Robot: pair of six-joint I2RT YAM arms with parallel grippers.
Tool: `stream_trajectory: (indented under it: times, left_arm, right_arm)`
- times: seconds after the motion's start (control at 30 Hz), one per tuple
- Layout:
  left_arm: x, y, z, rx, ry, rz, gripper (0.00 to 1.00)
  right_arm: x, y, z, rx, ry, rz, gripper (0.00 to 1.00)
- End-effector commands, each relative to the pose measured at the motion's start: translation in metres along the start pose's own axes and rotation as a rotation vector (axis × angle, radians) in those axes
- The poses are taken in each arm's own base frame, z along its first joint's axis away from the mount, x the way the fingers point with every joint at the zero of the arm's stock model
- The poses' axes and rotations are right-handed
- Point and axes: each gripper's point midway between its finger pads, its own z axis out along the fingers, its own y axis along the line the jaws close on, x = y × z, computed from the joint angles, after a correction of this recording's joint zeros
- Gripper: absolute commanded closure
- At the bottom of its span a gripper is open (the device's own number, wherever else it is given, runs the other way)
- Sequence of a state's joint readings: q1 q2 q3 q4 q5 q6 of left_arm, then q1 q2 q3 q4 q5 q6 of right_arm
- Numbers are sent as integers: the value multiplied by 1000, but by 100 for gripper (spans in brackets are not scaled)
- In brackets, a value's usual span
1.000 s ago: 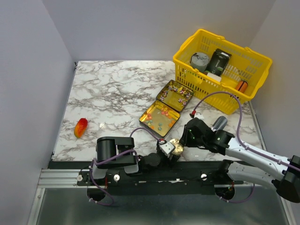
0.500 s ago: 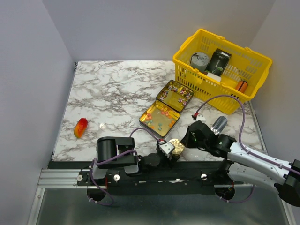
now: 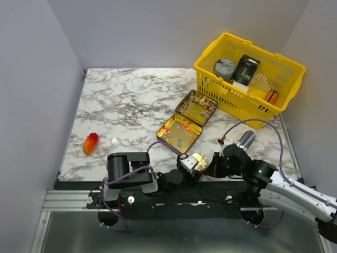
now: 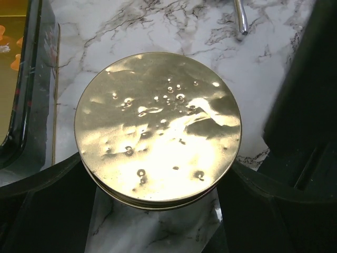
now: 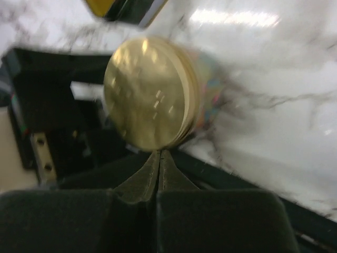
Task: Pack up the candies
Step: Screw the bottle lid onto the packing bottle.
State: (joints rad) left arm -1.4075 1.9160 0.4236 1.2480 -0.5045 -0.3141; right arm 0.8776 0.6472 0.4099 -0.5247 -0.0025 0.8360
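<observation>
On the marble-patterned bench (image 3: 121, 100), white with dark veins, we see grey walls (image 3: 158, 31) closing off the far side and both flanks, and a metal rail (image 3: 68, 199) running along the near edge where the arms are bolted. The candies (image 3: 178, 132) lie in an open hinged tin (image 3: 190, 138) near the middle of the bench. Its near half holds the orange, red and green ones, and its far half (image 3: 197, 107) holds the purple, pink and white ones. A yellow basket (image 3: 237, 103) stands at the far right corner, with an orange cylinder (image 3: 271, 96) and other items inside. A silver cylinder (image 3: 246, 138) rests on the bench between the basket and the right arm. An orange-red lump (image 3: 90, 143) lies alone by the left edge, well apart from the tin.

At the near edge, we find the left tool (image 4: 158, 164) clamped on a round gold tin (image 4: 158, 126), with its fingers pressed against either side of the rim. The right tool (image 5: 159, 153) has its fingertips together, holds nothing, and points at that gold tin from just beside it.
</observation>
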Motion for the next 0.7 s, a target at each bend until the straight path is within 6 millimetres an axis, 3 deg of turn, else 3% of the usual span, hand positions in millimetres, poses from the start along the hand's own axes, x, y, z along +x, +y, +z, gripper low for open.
stream_trajectory:
  times: [0.0,0.1,0.13,0.17,0.23,0.33,0.4,0.5,0.67]
  left_arm:
    - [42,19,-6,-34,152,49,33]
    - [39,14,-11,19,137,49,32]
    - [42,15,-14,24,143,48,33]
    - [39,13,-14,34,129,38,32]
    - [41,12,-18,50,132,30,32]
    - [41,11,-19,54,128,19,32]
    - [41,11,-19,57,129,20,32]
    - [41,11,-19,57,129,18,32]
    - [43,11,-19,55,133,15,32]
  right_arm:
    - [36,23,-22,-135,195,-3,99]
    - [11,23,-31,-67,108,-4,99]
    - [0,9,-32,25,53,2,99]
    - [-11,9,-36,54,8,15,99]
    - [-27,1,-35,121,-64,30,90]
    - [-42,9,-27,103,-125,38,75]
    - [-47,9,-20,105,-145,25,65]
    - [-56,6,-7,158,-164,0,59]
    - [-60,3,17,210,-146,-57,61]
